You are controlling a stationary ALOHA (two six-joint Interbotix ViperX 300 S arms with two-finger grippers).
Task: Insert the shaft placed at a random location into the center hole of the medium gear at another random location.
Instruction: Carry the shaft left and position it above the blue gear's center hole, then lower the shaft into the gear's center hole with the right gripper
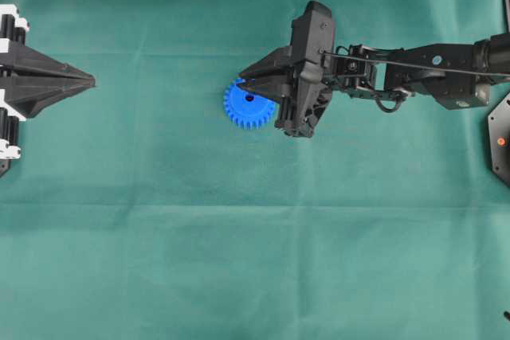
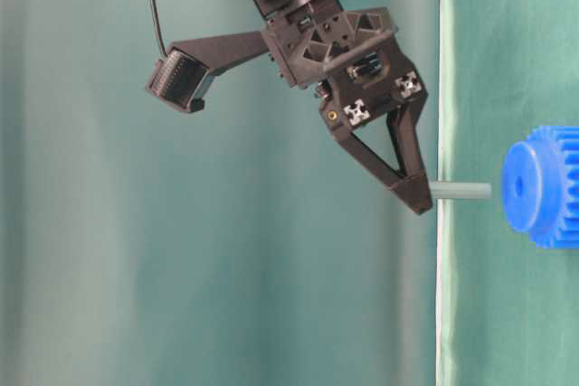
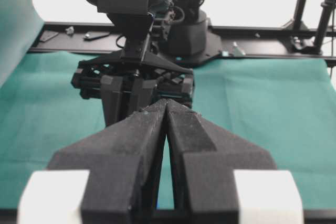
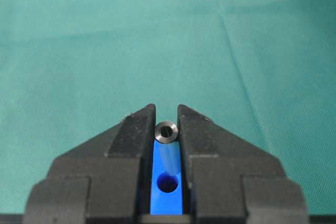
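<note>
Above the medium gear [image 1: 249, 105], the right claw [image 4: 167, 124] pinches the shaft [image 2: 460, 191] by its top end, tip just off the center hole [image 4: 167, 183]. Light, stiff, probably slippery: grip stays high.

The left claw [image 3: 167, 109] rests pressed together.

Left pincer [image 1: 89, 81] closed, right pincer [image 1: 244, 80] clamped, angled down

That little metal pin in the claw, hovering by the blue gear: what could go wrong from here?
1. The shaft has not yet entered the center hole; a small misalignment could make it strike the hub face instead.
2. The right claw grips only one end of the shaft, so a bump might tilt it or make it slip.
3. The medium gear lies loose on the cloth and could be pushed aside.
</note>
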